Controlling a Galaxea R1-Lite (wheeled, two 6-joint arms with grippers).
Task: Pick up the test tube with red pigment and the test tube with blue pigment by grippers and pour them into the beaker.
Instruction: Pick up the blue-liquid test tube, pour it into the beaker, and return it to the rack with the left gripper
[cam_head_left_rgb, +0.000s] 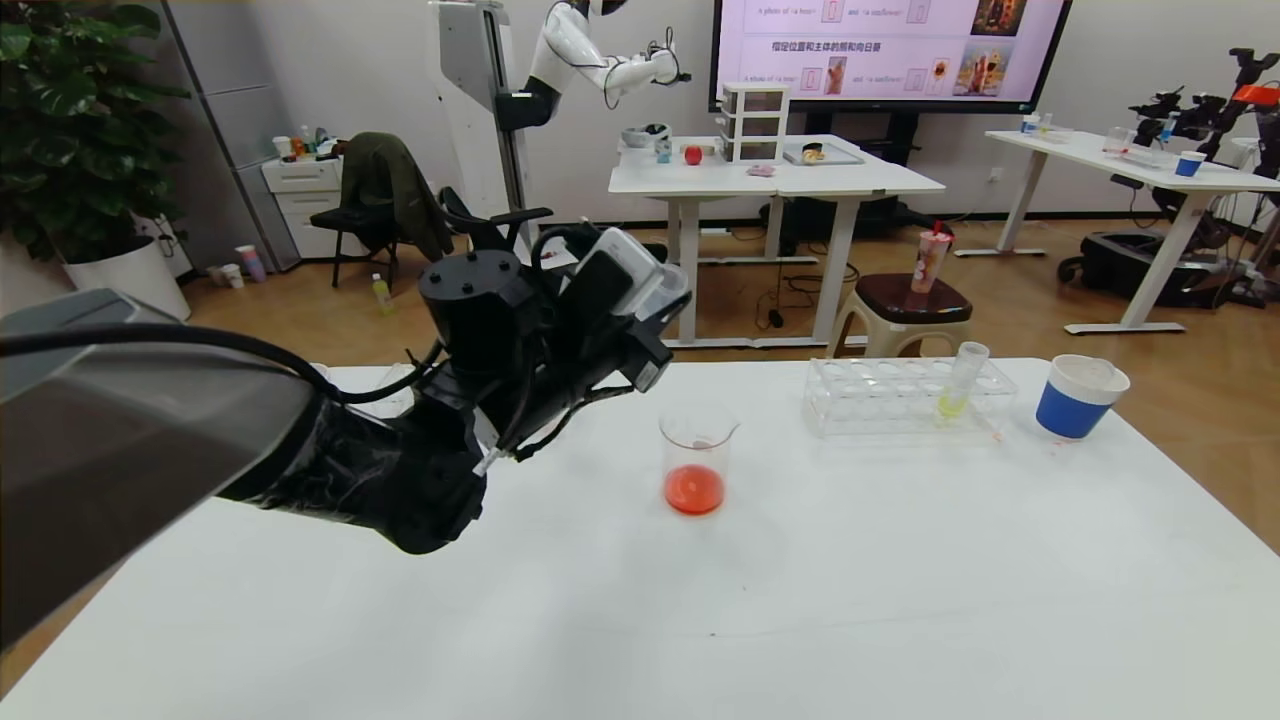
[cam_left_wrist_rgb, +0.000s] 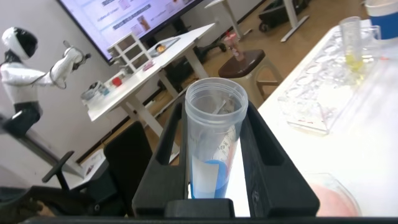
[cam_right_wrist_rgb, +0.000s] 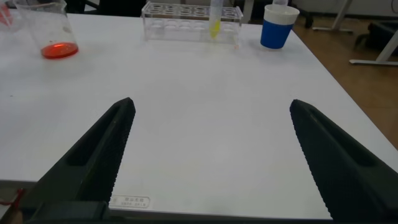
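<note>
Note the left gripper (cam_left_wrist_rgb: 214, 186), raised above the table (cam_head_left_rgb: 640, 620) on the robot's left of the beaker (cam_head_left_rgb: 697, 460); its jaws are clamped on the test tube with blue pigment (cam_left_wrist_rgb: 213, 143), which is already tilted toward the beaker between the fingers (cam_left_wrist_rgb: 165, 162), mouth open and blue liquid settled in its lower part. In the head view the tube's clear upper part shows past the gripper. The beaker stands on the table to the right of and below this gripper, near but apart, holding a shallow red layer, so you may judge the red pour done and the blue one pending. The relation to watch: the tube's long axis is clearly slanted and the beaker's mouth lies off to the gripper's right, so the coming move likely calls for carrying the rim over the beaker, then tipping further. The right gripper (cam_right_wrist_rgb: 208, 155) hovers low over bare table, jaws wide and holding nothing, farther from the beaker than the left
</note>
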